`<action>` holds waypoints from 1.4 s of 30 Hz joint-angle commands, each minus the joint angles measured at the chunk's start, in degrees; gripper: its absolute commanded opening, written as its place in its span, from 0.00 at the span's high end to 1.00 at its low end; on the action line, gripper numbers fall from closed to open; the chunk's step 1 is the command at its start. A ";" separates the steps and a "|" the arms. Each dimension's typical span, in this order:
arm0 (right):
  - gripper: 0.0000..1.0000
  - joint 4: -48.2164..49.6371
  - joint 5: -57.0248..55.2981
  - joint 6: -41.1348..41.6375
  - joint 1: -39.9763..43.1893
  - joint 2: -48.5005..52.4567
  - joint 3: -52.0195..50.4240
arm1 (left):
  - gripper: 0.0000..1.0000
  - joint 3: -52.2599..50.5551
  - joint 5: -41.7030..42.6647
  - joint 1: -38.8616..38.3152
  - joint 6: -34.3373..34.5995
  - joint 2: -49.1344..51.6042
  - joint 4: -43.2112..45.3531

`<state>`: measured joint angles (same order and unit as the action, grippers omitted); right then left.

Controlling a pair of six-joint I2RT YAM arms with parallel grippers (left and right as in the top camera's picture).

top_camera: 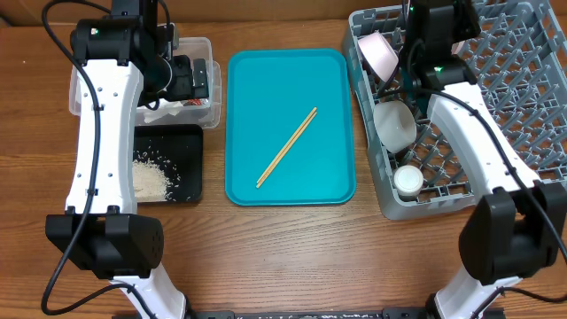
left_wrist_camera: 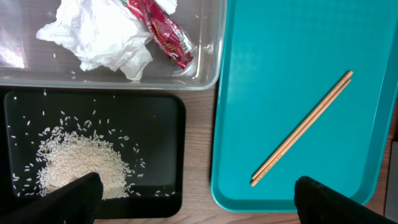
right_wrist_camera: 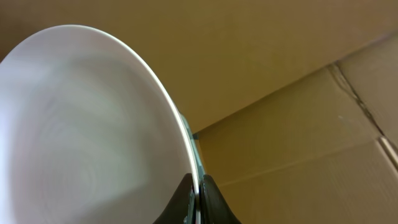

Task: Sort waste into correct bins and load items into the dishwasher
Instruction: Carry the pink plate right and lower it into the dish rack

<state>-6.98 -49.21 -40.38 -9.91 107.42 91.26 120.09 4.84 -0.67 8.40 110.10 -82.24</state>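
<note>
Overhead, we see the big square grey plastic dish rack (top_camera: 523, 97) just to the right of the teal plastic serving tray (top_camera: 266, 97). Left of the teal tray sit the clear plastic tub (top_camera: 205, 44), by its far end, and the flat black plastic tray (top_camera: 190, 168), by its near end.

The left gripper (left_wrist_camera: 198, 202) hangs over the near part of the clear tub. Its fingers are spread wide with nothing between them.

Inside the rack, along the side next to the teal tray, the round pale pink plate (top_camera: 383, 53) stands tilted at the far end. The right gripper (right_wrist_camera: 196, 186) has its fingers pinched tight on another plate's rim. Nearer along that side we see a pale bowl (top_camera: 394, 124), then a small white cup (top_camera: 408, 180).

The light wooden chopsticks (top_camera: 287, 147) lie slanted, side by side, in the middle of the teal tray. In the tub lie the crumpled white paper napkin (left_wrist_camera: 99, 37) and the crinkled red snack wrapper (left_wrist_camera: 163, 32), touching. The white rice scraps (left_wrist_camera: 78, 162) are heaped in the black tray.
</note>
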 commanded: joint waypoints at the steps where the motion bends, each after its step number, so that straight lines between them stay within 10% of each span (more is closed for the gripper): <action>1: 0.96 0.48 2.14 -1.64 0.96 0.92 -0.26 | 0.00 0.50 -0.39 -0.20 -1.11 -0.35 0.17; 17: 0.96 -2.16 6.32 4.92 2.86 7.30 -0.26 | 0.00 0.50 -0.39 -0.20 -1.11 -0.35 0.20; 21: 0.36 -4.00 10.54 12.72 2.86 7.30 -0.26 | 0.00 0.50 -0.39 -0.20 -1.11 -0.35 0.17; 25: 0.00 -4.02 10.51 18.84 2.86 6.69 -0.07 | 0.00 0.50 -0.39 -0.20 -1.11 -0.35 0.20; 32: 0.00 -4.90 12.37 38.07 1.68 -1.73 1.46 | 0.00 0.50 -0.39 -0.20 -1.11 -0.35 0.17; 42: 0.00 -22.01 47.78 52.41 -1.42 -14.64 1.44 | 0.00 0.50 -0.39 -0.20 -1.11 -0.35 0.17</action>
<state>-26.79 -17.12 5.45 -11.00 93.80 91.96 120.09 4.84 -0.67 8.40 110.10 -82.26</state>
